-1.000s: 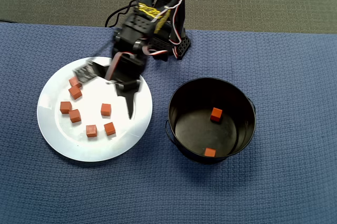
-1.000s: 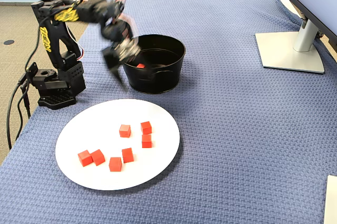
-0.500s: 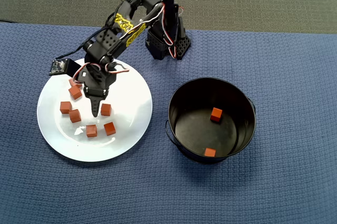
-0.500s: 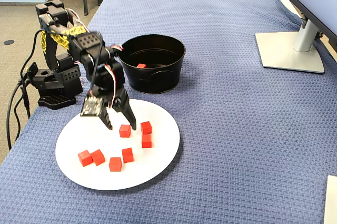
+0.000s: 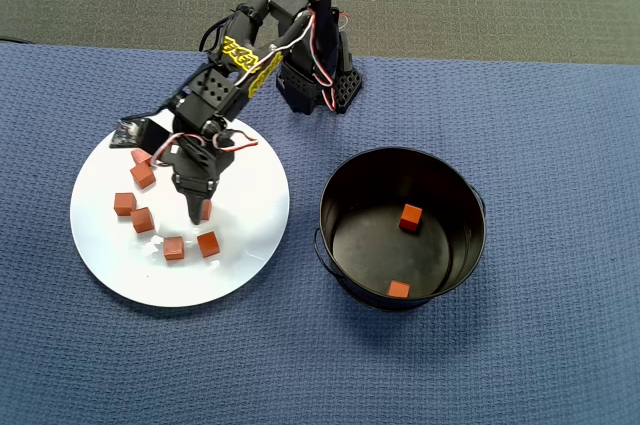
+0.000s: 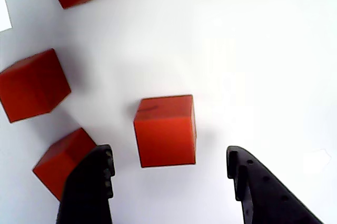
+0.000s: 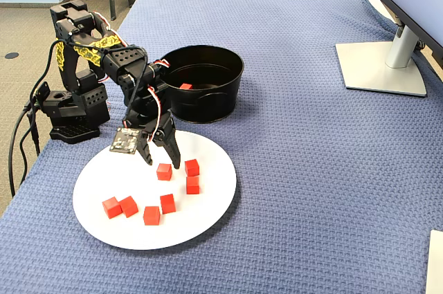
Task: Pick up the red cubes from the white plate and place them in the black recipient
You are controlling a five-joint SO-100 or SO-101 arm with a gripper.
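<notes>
gripper (image 6: pixel 171 163) spread wide – red cube (image 6: pixel 165 130) between fingers

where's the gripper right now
In the overhead view the open gripper hangs over the white plate, left of the black pot, straddling one red cube in the wrist view.

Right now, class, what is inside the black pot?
In the overhead view the black pot holds two red cubes on its floor. Its near wall hides one of them in the fixed view.
</notes>
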